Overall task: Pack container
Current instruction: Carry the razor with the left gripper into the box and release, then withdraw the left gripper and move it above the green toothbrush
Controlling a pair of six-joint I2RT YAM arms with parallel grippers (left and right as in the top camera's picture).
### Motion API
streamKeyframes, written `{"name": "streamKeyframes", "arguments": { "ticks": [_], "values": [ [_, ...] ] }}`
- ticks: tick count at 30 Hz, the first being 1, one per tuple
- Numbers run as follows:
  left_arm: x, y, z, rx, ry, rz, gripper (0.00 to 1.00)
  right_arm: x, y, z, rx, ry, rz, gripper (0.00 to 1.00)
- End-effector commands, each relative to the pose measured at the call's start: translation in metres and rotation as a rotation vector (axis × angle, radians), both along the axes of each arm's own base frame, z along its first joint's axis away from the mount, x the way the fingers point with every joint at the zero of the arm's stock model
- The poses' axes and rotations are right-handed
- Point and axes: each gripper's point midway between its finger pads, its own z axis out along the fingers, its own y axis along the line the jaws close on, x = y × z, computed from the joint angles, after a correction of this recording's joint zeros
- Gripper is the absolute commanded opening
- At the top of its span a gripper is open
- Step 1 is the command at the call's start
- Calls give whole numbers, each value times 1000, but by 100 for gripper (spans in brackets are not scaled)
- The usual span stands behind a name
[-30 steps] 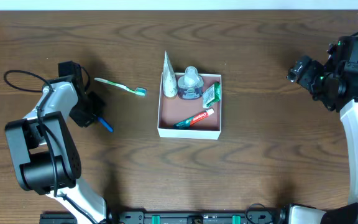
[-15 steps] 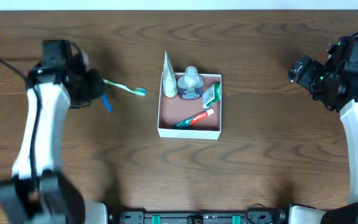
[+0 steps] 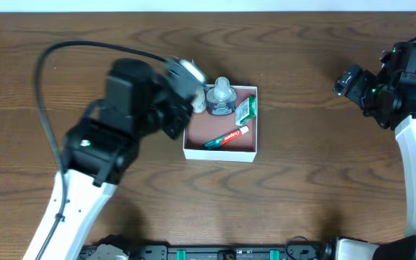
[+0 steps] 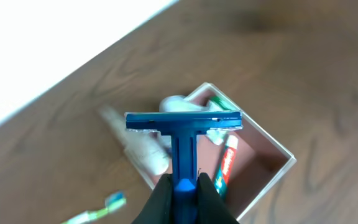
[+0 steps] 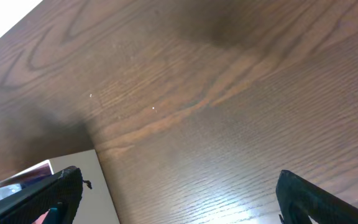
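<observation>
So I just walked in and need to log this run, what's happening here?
The left gripper is shut on a blue razor, holding it over the container. The container already holds a toothpaste tube, a green packet and a grey-capped bottle. A toothbrush lies on the table outside it. The right gripper sits open off to the right, holding nothing.

Soft even light, blown-out white corner, blurred container behind razor
</observation>
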Motion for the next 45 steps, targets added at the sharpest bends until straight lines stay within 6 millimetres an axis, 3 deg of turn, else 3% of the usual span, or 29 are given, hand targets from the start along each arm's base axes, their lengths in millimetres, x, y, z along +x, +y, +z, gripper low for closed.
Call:
{"name": "streamKeyframes", "arguments": {
  "ticks": [1,7,14,19,21,23,29,33,34,39,42,45],
  "values": [
    [-4,-21,-15,159,-92,-211,6,1,-3,3,-9,-7,0,99],
    [8,-42,-69,294,-44,-368,6,1,-3,3,-9,-7,0,99],
    [17,-55,-122,341,77,-410,7,1,-3,3,-9,-6,0,99],
    [20,-58,-130,346,93,-413,49,1,-3,3,-9,-7,0,99],
    [21,-59,-128,341,80,-411,73,1,-3,3,-9,-7,0,99],
    [22,-61,-125,336,65,-413,87,1,-3,3,-9,-7,0,99],
    [21,-75,-103,293,-12,-420,90,1,-3,3,-9,-7,0,99],
    [9,-85,-76,239,-58,-411,91,1,-3,3,-9,-7,0,99],
    [5,-87,-68,201,-49,-386,98,1,-3,3,-9,-7,0,99],
    [-35,-95,-16,-94,110,-228,98,1,-3,3,-9,-7,0,99],
    [-58,-83,0,-141,151,-195,98,1,-3,3,-9,-7,0,99],
    [-80,-65,2,-118,184,-189,98,1,-3,3,-9,-7,0,99]
  ]
}}
